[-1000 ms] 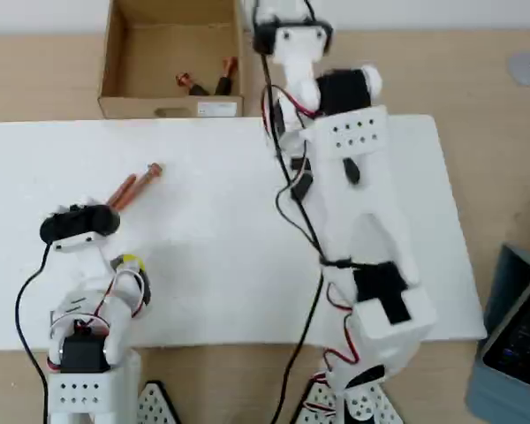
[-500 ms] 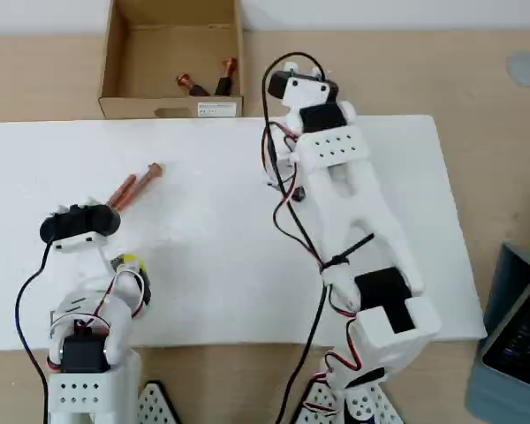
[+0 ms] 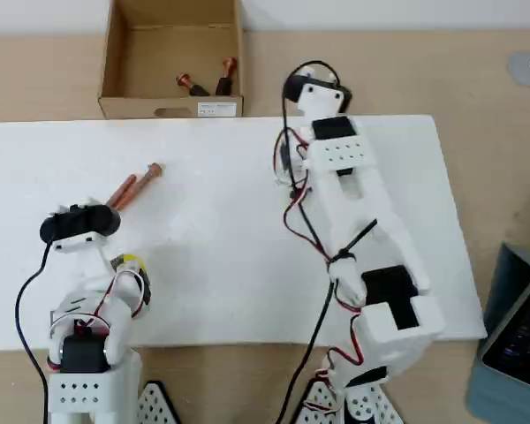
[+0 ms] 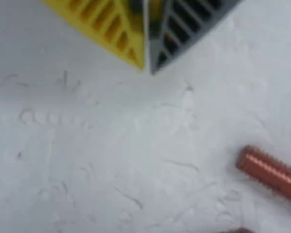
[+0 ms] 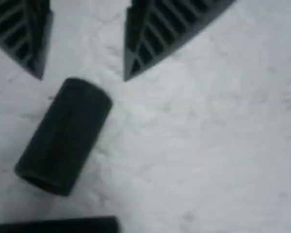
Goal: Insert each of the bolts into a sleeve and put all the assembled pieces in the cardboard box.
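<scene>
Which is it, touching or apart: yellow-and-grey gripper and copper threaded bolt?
Apart. Left wrist view: bare white mat lies between the left gripper and the copper threaded bolt.

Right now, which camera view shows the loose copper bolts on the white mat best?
The high view shows them best: both bolts lie whole, side by side on the white mat. The left wrist view catches just one end of a bolt at its edge. The right wrist view looks at black sleeves instead.
</scene>
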